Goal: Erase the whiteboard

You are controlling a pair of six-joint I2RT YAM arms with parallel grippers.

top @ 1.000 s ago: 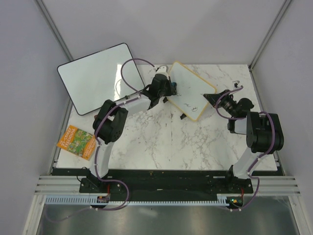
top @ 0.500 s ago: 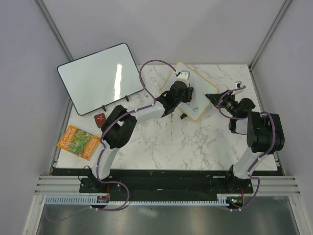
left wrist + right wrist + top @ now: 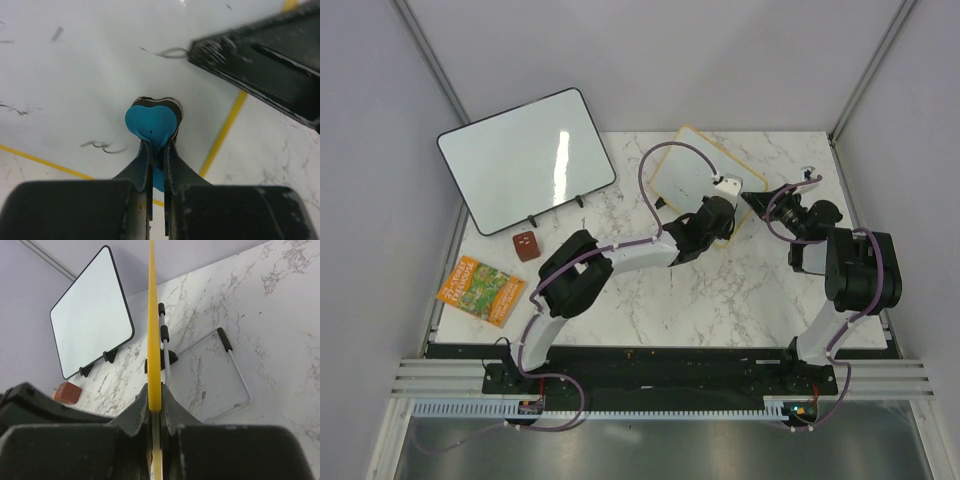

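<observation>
The whiteboard (image 3: pixel 685 175), small and tan-framed, lies tilted at the back of the marble table. My left gripper (image 3: pixel 720 215) is over its near right corner. It is shut on a blue eraser (image 3: pixel 151 122), which is pressed against the white surface (image 3: pixel 90 75). Dark pen strokes (image 3: pixel 102 146) remain beside the eraser, with more near the right gripper's fingers (image 3: pixel 260 55). My right gripper (image 3: pixel 760 200) is shut on the board's right edge. That yellow-tan frame (image 3: pixel 152 300) shows end-on between its jaws (image 3: pixel 155 400).
A larger black-framed whiteboard (image 3: pixel 525 155) leans at the back left on small black feet. A red-brown block (image 3: pixel 526 245) and a colourful booklet (image 3: pixel 480 290) lie near the left edge. A wire stand (image 3: pixel 220 375) lies on the marble under the small board.
My left gripper has swept with the eraser from the board's left side across to its near right corner. The right gripper has kept its hold on the edge.
</observation>
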